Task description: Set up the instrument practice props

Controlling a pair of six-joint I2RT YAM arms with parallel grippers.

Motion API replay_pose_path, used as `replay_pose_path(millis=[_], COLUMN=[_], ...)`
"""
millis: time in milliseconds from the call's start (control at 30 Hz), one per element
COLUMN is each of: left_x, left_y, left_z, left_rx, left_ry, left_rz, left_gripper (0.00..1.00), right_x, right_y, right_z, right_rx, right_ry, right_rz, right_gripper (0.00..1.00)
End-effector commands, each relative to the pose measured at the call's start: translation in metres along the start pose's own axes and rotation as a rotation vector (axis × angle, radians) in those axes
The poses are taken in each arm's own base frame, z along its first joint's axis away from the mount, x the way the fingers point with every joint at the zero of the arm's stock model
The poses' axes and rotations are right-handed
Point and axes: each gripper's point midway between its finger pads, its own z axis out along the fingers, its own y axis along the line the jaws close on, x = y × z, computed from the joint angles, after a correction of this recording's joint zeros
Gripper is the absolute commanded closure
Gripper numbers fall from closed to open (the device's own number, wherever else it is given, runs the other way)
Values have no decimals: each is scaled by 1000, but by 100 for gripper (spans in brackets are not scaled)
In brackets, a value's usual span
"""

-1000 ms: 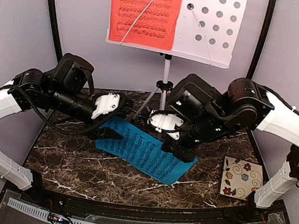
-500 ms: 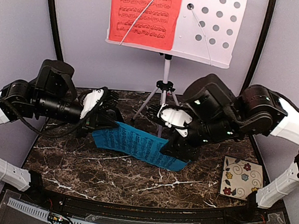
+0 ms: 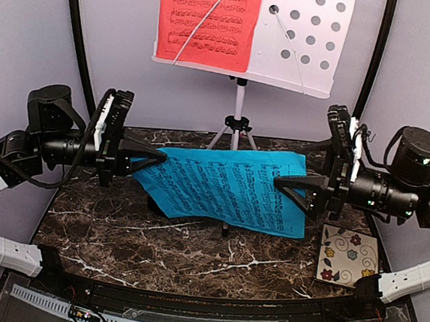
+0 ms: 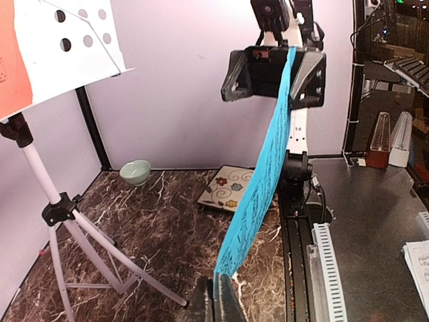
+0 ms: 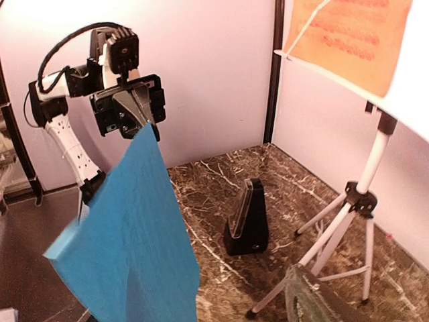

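1. My left gripper (image 3: 155,158) is pressed together on the left edge of the cyan-blue sheet (image 3: 228,188). The sheet hangs in the air across the middle of the top view, above the surface.
2. My right gripper (image 3: 282,186) sits at the sheet's right edge with its jaws spread. In the left wrist view the paper runs between them, close to one finger.
3. Behind the sheet, at upper centre, the white music stand (image 3: 305,33) is upright. The red sheet (image 3: 208,21) lies on the left half of its perforated desk under a thin wire arm (image 3: 200,28); the right half is bare.
4. From above, the stretched sheet covers most of the tripod's legs, but not the front foot. The black metronome (image 5: 247,218) shows fully only in the right wrist view, standing left of the tripod legs and apart from them.
5. A floral tile (image 3: 348,255) lies at lower right of the top view, near my right arm. A pale green bowl (image 4: 135,172) sits by the wall, left of centre in the left wrist view.
6. The surface (image 3: 155,246) is dark brown marble with white veins. Pale lilac walls and black posts (image 3: 75,36) close it in.
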Motion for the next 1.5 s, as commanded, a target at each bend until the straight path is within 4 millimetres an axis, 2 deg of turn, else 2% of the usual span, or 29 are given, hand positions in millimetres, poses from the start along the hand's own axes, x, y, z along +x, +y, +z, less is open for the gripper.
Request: replay_pose_path(millis=[0,67,133,200,233,267,333,367,533,667,767,833,933,1100,1300,1433,1467], left_x=[-28,-30,-27,-19,-12,-10,6,11,25,33,45,49,50,49,54,60,58], left_y=[-8,-6,-4,-2,1,6,15,18,27,26,21,17,0,-11,-18,-20,-20], left_z=[1,0,0,3,5,6,9,10,14,21,28,33,48,65,73,73,72], left_rx=[84,85,83,73,56,30,-17,-34,-45,-56,-31,-5,75,130,162,165,161], left_ry=[-149,-171,-175,-150,-119,-102,-6,44,230,327,400,411,378,343,352,368,357], left_rz=[-44,-62,-68,-66,-75,-73,-79,-71,-24,63,123,140,149,150,166,162,155], left_gripper=[100,100,100,100,98,89,61,52,23,19,18,19,22,36,66,97,100], right_x=[5,7,5,1,0,0,-2,1,28,45,49,48,43,43,44,41,37], right_y=[6,6,2,-1,-3,-5,-7,-5,7,17,22,24,27,36,39,41,40], right_z=[17,17,14,11,11,11,14,17,38,51,56,57,58,59,58,58,57], right_rx=[-13,-10,5,22,33,41,57,52,1,-50,-82,-92,-109,-158,-181,-191,-187], right_ry=[-26,-29,-42,-52,-49,-36,8,43,260,394,430,433,426,442,472,482,468], right_rz=[23,28,28,26,23,13,-11,-27,-117,-166,-181,-187,-188,-194,-199,-187,-179], right_gripper=[31,47,68,92,98,100,100,100,100,100,100,100,100,100,100,100,100])
